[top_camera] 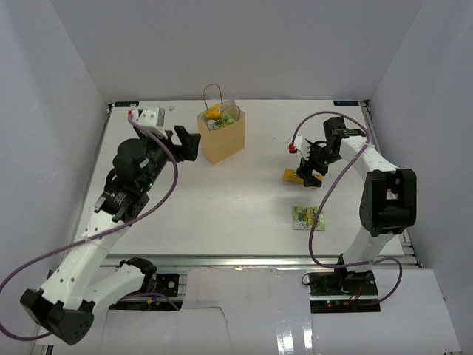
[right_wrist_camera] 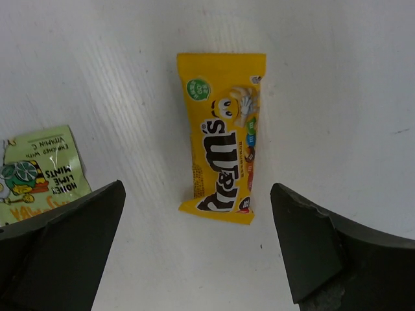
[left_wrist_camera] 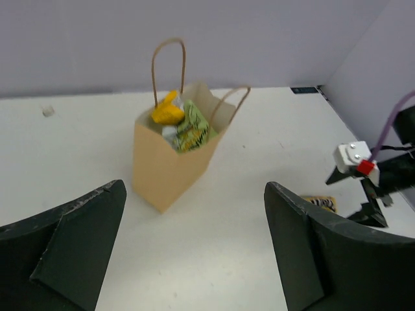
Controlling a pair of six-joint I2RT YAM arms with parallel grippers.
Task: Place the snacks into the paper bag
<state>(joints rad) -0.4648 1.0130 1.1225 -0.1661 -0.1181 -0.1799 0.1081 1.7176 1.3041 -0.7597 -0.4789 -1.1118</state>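
Paper bag [top_camera: 221,137] upright at bench [top_camera: 222,214] rear, yellow and green snacks [left_wrist_camera: 185,124] showing at its mouth, left tool [top_camera: 189,143] spread wide beside it, right tool [top_camera: 309,171] spread wide over yellow candy packet [right_wrist_camera: 224,155], green packet [top_camera: 307,217] flat nearby

The top camera sat high behind the arm bases at 6 o'clock, looking down and forward over the whole surface [top_camera: 222,214]. The left wrist camera looked obliquely, at middling range, between the fingers of the left pincer [left_wrist_camera: 194,188] towards the paper bag [left_wrist_camera: 170,165] at 12 o'clock. The right wrist camera faced straight down, close over the yellow packet [right_wrist_camera: 224,155]. All three views shared that packet.
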